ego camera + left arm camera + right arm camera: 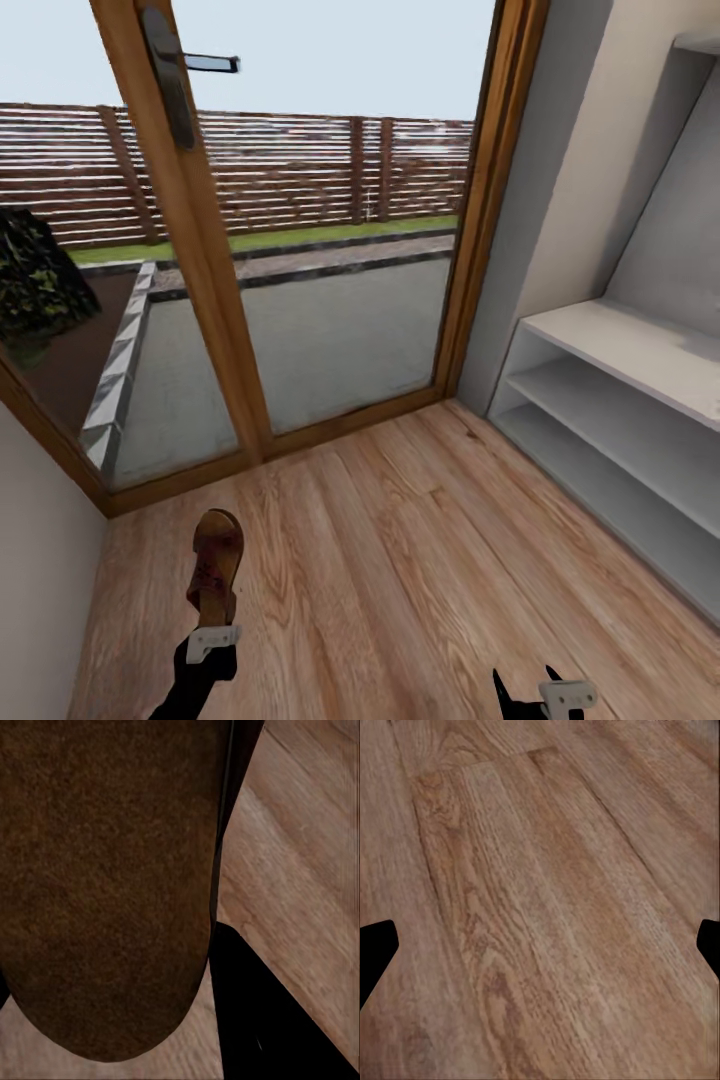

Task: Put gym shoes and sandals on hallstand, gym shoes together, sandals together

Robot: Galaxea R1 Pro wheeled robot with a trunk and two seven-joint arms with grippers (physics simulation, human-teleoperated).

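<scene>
With our left gripper (pixel 212 640) clamped on the heel of a sandal (pixel 214 572) above the corridor floor (pixel 400 560) and the right gripper (pixel 545 690) spread apart and empty, we should carry it level toward the hallstand (pixel 620 350), clearing the bench edge before lowering.

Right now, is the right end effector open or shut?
Open. In the right wrist view its two dark fingertips sit far apart at opposite edges, with bare light brown wood-plank floor between them and nothing held.
</scene>
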